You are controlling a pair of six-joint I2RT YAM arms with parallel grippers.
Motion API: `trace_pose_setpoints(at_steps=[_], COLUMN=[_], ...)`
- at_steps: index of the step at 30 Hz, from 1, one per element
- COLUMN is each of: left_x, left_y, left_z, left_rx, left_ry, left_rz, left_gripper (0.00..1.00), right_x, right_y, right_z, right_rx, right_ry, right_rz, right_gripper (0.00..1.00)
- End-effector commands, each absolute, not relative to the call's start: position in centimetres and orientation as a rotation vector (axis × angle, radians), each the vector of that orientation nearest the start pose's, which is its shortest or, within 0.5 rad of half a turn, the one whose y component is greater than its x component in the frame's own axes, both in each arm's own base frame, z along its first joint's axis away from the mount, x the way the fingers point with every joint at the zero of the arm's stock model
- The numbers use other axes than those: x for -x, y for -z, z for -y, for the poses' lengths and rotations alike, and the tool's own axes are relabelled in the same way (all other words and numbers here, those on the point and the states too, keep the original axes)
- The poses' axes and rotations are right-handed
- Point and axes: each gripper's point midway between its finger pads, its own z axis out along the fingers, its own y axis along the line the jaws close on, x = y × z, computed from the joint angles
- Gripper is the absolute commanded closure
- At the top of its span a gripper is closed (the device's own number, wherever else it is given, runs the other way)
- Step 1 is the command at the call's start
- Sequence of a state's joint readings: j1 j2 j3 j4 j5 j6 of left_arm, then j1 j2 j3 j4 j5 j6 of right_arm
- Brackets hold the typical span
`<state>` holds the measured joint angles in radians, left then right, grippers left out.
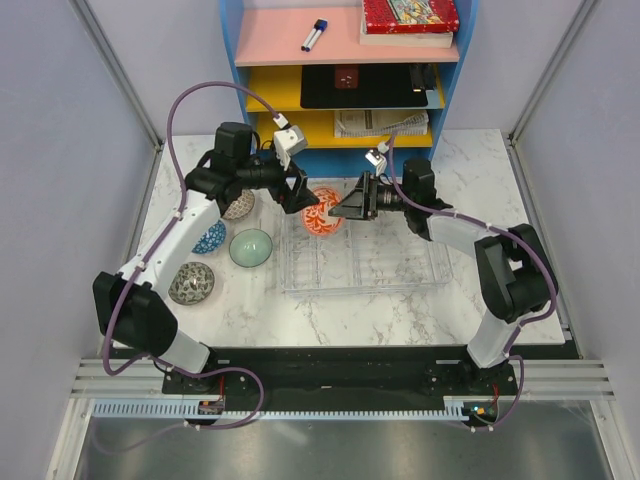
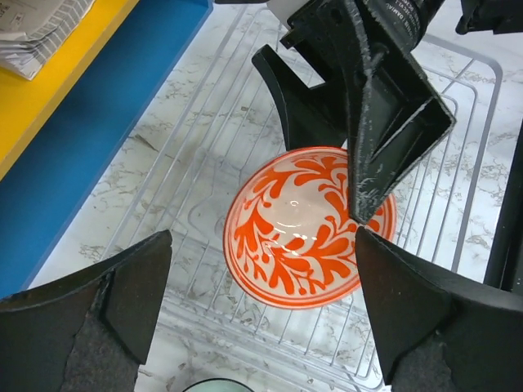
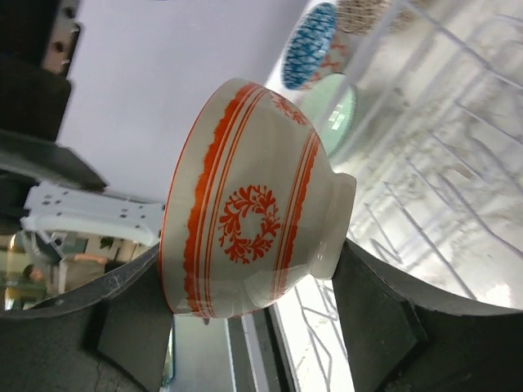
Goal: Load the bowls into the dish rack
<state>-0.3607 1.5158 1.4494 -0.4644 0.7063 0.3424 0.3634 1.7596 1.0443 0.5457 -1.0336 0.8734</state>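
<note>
An orange-red and white bowl (image 1: 322, 213) is in the air over the far left corner of the clear dish rack (image 1: 400, 272). My right gripper (image 1: 347, 207) is shut on it, one finger on its mouth and one on its foot, as the right wrist view shows (image 3: 245, 196). My left gripper (image 1: 298, 189) is open and empty just left of and above that bowl (image 2: 302, 229). A beige speckled bowl (image 1: 239, 206), a blue bowl (image 1: 209, 238), a grey-green bowl (image 1: 250, 248) and a grey patterned bowl (image 1: 191, 283) sit on the table left of the rack.
The blue shelf unit (image 1: 345, 60) stands right behind the rack, with books, papers and a marker on its shelves. Its blue base (image 2: 98, 139) runs along the rack's far side. Grey walls close in both sides of the marble table (image 1: 300, 315).
</note>
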Motion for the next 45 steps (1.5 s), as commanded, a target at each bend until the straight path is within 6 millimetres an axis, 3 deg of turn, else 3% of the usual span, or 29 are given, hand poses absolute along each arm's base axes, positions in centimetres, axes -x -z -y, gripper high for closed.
trace_pose_setpoints(at_steps=[1,7,13,15,16,19,24,33,40,45], left_x=[-36.4,-37.2,-36.4,-35.4,-35.5,-34.8,-33.5,-32.6,-32.6,-32.6], left_y=[-28.1,-27.6,-25.9,-25.5,-25.1,-24.3,-24.0,-23.6,-23.4,-23.1], left_z=[23.5,18.2,12.3,11.7,9.9,7.9,6.9,6.6,6.5,6.5], left_rx=[-1.029,-0.872,-0.748,-0.744,-0.714,-0.659,-0.625,-0.618,-0.612,-0.609], left_ry=[0.729,0.726,0.671,0.692,0.658,0.626,0.654,0.68,0.692,0.702], left_rz=[-1.738,-1.832,-1.933,-1.956,-1.975,-2.015,-2.003,-1.981,-1.98,-1.982], left_gripper=[0.0,0.0,0.0,0.0,0.0,0.0,0.0,0.0,0.0,0.0], right_x=[-36.0,-39.7,-40.9,-41.1,-41.2,-41.7,-42.3,-42.4,-41.3,-41.6], right_y=[-22.4,-22.7,-23.1,-22.5,-22.7,-21.8,-20.6,-19.0,-17.5,-18.3], right_z=[-29.5,-26.4,-24.5,-23.9,-24.1,-23.4,-22.6,-23.4,-26.1,-26.2], right_rx=[0.467,0.488,0.532,0.605,0.63,0.71,0.811,0.899,1.009,0.965], right_ry=[-1.458,-1.019,-0.778,-0.684,-0.649,-0.457,-0.195,-0.037,0.03,0.146], right_rz=[-1.936,-1.957,-1.997,-2.01,-2.001,-2.008,-2.001,-1.985,-1.96,-1.936], right_gripper=[1.0,1.0,1.0,1.0,1.0,1.0,1.0,1.0,1.0,1.0])
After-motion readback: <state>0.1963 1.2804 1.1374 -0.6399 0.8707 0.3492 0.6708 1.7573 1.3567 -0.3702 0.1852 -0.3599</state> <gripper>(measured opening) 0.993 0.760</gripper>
